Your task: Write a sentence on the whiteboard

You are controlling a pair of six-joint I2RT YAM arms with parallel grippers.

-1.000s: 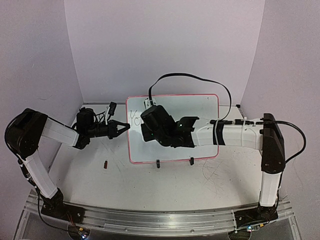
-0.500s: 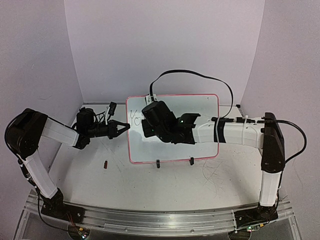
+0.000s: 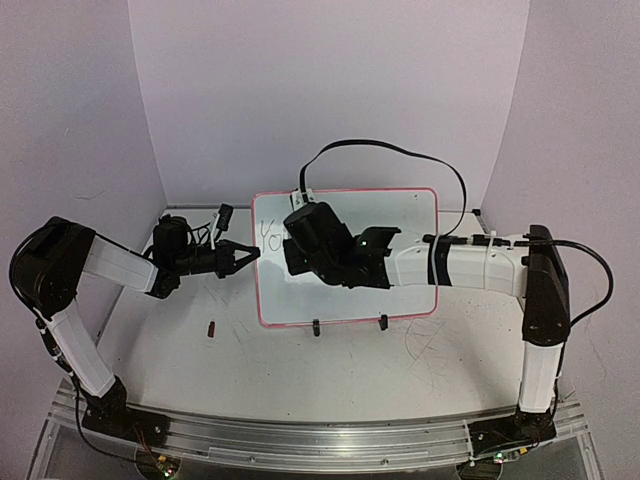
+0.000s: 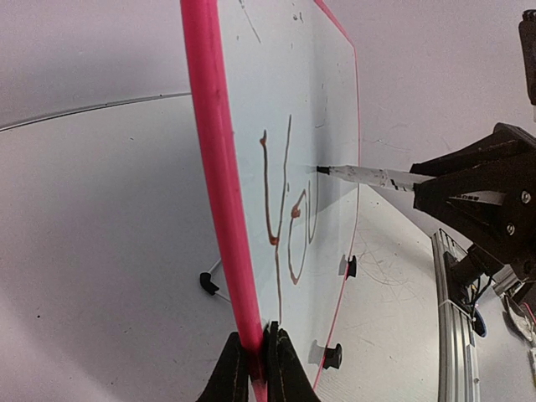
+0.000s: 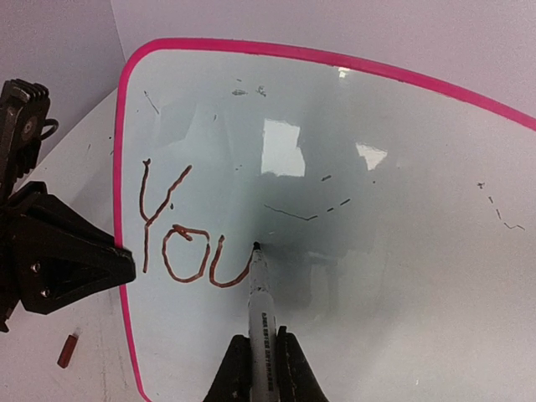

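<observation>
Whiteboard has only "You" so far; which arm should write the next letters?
Right. The right gripper is shut on the marker, its tip touching the whiteboard just after "You" of the sentence. The left gripper clamps the board's left edge, steadying it.

white arm links [image 3: 470, 268], black joints [image 3: 548, 290], black right gripper [image 5: 256, 368], cable [image 3: 385, 148] seemingly zip-tied.

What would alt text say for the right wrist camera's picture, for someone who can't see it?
A marker, gripped by the right gripper at the bottom edge, touches its tip to a pink-framed whiteboard just after the handwritten word "You". At the left, the left gripper clamps the board's frame.
</observation>
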